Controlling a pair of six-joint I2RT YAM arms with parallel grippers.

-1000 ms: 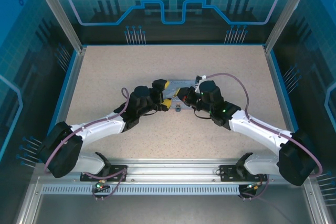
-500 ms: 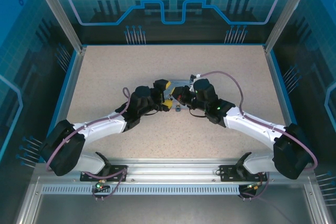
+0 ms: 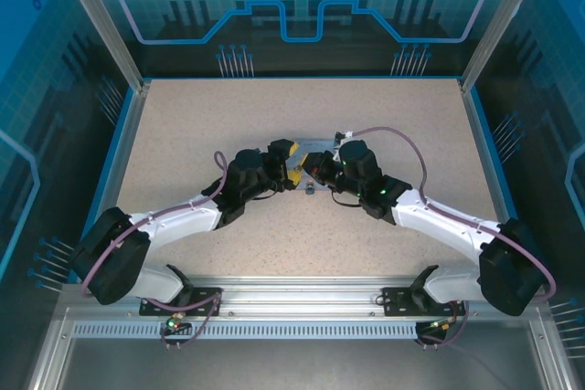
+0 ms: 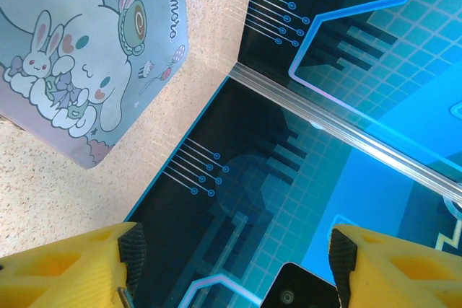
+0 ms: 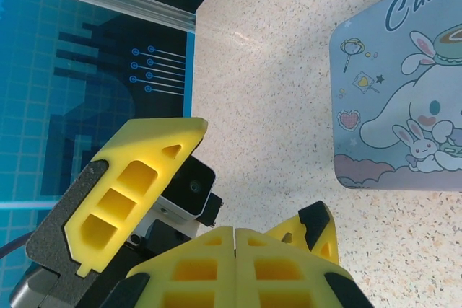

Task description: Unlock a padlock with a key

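the padlock point(image 3: 311, 191) is a tiny bluish-grey speck on the speckled desk point(image 3: 228, 116). it sits near the centre of the top view, just below the spot where my two sets of jaws come together. it is too small there to tell how its shackle stands, or whether anything touches it.

my right jaws are pressed fully together. in the right wrist view their yellow fingers point(image 5: 216, 265) meet along a thin seam at the bottom centre of the frame. whether the key is pinched in that seam i cannot tell.

my left jaws stand wide. in the left wrist view one finger point(image 4: 65, 272) sits in the lower left corner and the other in the lower right. the gap between them opens onto the blue-patterned enclosure wall point(image 4: 346, 142). in the right wrist view one of those left fingers reaches in at centre left, just beside my closed right jaws.

the pale blue cartoon-printed tin point(image 4: 86, 55) lies flat on the desk. it is in the upper left of the left wrist view and against the right edge of the right wrist view point(image 5: 404, 106). in the top view it is a pale rectangle point(image 3: 316, 144) partly hidden beneath both sets of jaws.
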